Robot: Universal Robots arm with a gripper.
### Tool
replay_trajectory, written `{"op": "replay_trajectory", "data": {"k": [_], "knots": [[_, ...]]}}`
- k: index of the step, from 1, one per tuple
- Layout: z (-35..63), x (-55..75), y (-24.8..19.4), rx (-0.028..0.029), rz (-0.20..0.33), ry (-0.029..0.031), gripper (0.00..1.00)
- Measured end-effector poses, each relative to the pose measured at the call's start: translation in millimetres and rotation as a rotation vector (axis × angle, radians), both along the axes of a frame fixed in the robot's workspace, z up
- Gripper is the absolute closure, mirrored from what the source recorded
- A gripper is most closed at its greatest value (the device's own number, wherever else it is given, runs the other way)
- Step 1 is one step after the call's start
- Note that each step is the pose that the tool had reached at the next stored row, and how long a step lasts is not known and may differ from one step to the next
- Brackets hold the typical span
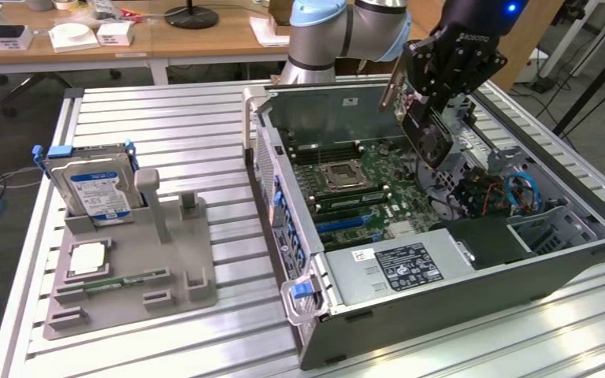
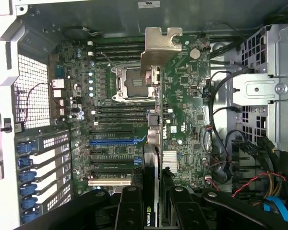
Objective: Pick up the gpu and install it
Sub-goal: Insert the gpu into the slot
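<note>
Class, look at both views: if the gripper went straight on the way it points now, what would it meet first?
Probably the motherboard, near the slots beside the CPU socket; the gpu it holds would touch down before the gripper itself. Depth is unclear.

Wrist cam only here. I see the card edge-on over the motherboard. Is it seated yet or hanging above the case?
Observer: Hanging. The gripper holds the gpu tilted above the open case, not in a slot.
Operator: Anything outside the case?
Observer: A hard drive stands upright in the grey holder on the exterior view's left.
Operator: Anything else there?
Observer: A memory stick lies flat in the same holder.
</note>
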State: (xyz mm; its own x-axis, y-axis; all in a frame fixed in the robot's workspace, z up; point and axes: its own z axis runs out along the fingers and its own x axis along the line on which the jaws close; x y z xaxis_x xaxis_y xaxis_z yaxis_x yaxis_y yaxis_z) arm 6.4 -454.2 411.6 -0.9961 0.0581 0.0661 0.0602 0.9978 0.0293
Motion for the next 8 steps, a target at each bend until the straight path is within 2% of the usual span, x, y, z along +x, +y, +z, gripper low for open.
{"op": "replay_trajectory", "data": {"k": [8], "knots": [[0.0,0.0,0.0,0.0000,0.020,0.0000,0.74]]}}
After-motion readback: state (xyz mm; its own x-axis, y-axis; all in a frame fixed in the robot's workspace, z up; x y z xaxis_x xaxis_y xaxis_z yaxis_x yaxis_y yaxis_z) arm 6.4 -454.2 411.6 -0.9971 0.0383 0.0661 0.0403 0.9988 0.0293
